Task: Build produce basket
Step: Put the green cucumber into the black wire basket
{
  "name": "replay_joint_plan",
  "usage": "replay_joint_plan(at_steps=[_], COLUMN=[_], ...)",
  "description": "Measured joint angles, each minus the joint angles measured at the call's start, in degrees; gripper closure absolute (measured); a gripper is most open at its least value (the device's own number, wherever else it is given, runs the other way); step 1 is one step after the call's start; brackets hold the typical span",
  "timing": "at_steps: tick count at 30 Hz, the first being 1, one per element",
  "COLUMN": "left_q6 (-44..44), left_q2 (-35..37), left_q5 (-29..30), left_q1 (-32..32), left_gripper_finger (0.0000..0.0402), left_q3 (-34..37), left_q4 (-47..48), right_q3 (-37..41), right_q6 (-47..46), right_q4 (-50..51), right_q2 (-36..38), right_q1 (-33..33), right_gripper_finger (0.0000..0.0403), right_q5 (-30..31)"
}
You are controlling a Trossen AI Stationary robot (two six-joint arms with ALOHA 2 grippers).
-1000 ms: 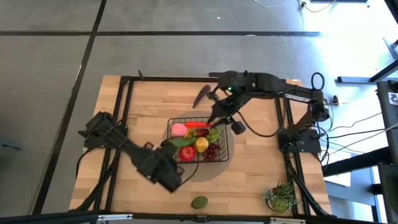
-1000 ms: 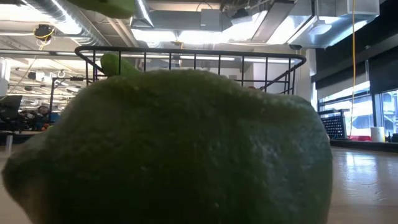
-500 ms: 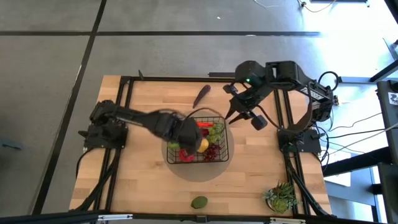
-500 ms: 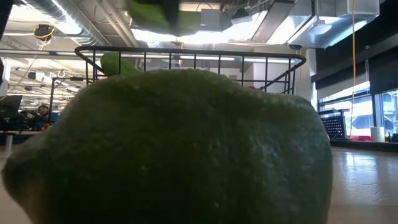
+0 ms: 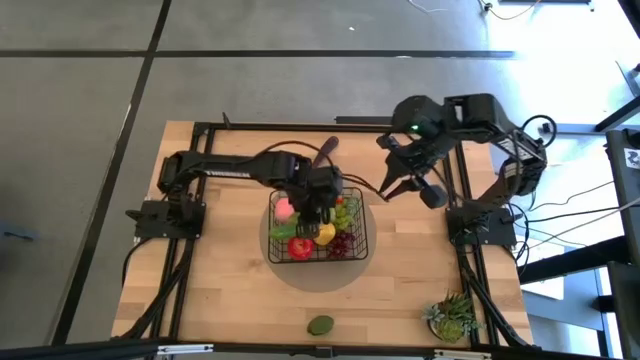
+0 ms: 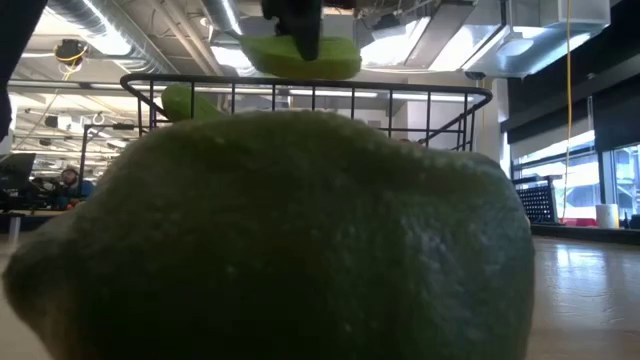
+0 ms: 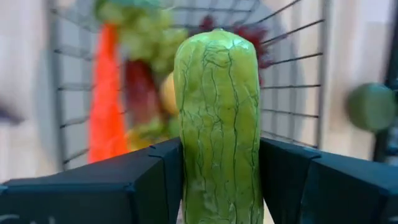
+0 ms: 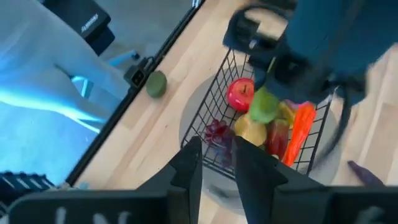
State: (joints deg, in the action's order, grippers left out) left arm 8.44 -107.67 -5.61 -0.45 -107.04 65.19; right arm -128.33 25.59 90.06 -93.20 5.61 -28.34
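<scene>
The black wire basket [image 5: 356, 222] stands mid-table, holding a pink peach [image 5: 285, 208], a red apple [image 5: 300, 246], a lemon [image 5: 325, 234], green grapes [image 5: 346, 212] and dark red grapes [image 5: 342, 243]. My left gripper [image 5: 318, 203] is over the basket, shut on a green cucumber [image 7: 217, 93], which shows above the rim in the low view [image 6: 300, 57]. My right gripper [image 5: 392, 187] hangs beside the basket's right side, its fingers [image 8: 189, 165] a little apart and empty. A purple eggplant [image 5: 326, 152] lies on the table behind the basket. My left gripper pinches the cucumber's two long sides [image 7: 184, 163] between its two fingers. The fingers come from above and lie across it. The cucumber is about level and lifted clear, above the basket's rim.
A green lime [image 5: 320, 325] lies near the table's front edge and fills most of the low view [image 6: 280, 240]. A spiky potted plant [image 5: 452, 316] stands at the front right corner. Bare wood lies left and right of the basket.
My left gripper has carried the cucumber from the table's near side toward the far edge, and is now over the basket. My right gripper has drawn back from the basket toward the table's right edge.
</scene>
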Motion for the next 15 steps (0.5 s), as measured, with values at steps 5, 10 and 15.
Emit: replay_joint_plan(at_steps=[5, 10, 15], left_q6=[-4.9, -9.0, -9.6], left_q2=[-3.4, -6.7, -10.1], left_q5=[-10.8, -18.5, -23.5], left_q1=[1.0, 0.0, -0.8], left_gripper_finger=[0.0254, 0.0254, 0.0254], left_q3=[-0.1, 0.0, 0.2], left_q4=[0.4, 1.8, 4.4], right_q3=[0.0, 0.0, 0.0], right_q6=[-3.1, -4.2, -4.6], right_q4=[-2.2, -4.1, -5.6], right_q2=[2.3, 4.1, 4.9], right_q1=[0.0, 0.0, 0.0], right_gripper_finger=[0.0319, 0.0319, 0.0319], right_q5=[0.0, 0.2, 0.2])
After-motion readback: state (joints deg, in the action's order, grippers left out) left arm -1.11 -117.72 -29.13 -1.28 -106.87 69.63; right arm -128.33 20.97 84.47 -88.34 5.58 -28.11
